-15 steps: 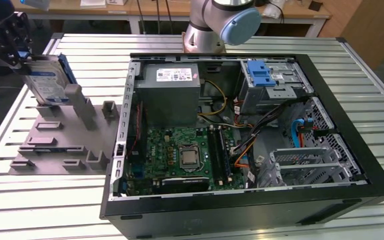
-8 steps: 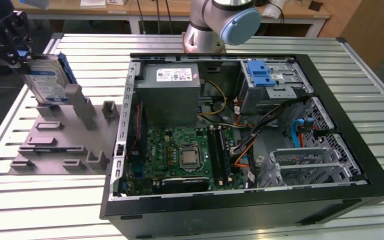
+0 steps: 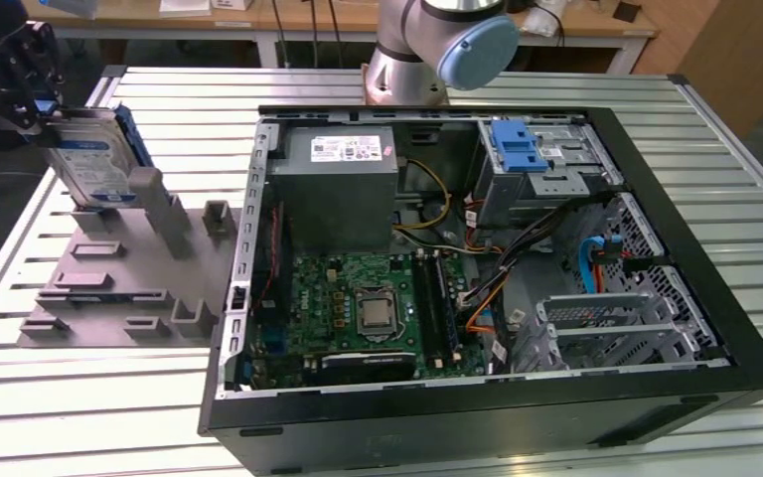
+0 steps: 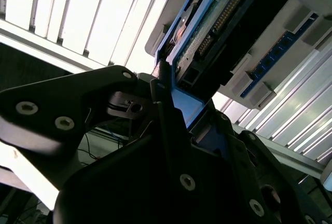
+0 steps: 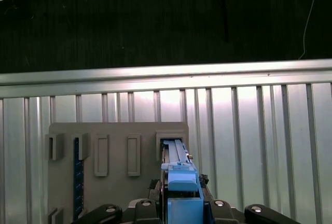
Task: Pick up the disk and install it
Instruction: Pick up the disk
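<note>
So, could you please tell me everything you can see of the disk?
The disk is a flat silver-grey metal drive with a white-and-blue label in a blue plastic carrier frame. It stands on edge, slightly tilted, in the grey holder block at the exterior view's left. The gripper is at its upper end.

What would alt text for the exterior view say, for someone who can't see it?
A black gripper grips the disk, upright at a grey holder on a slatted table; an open computer case lies to the exterior view's right.
</note>
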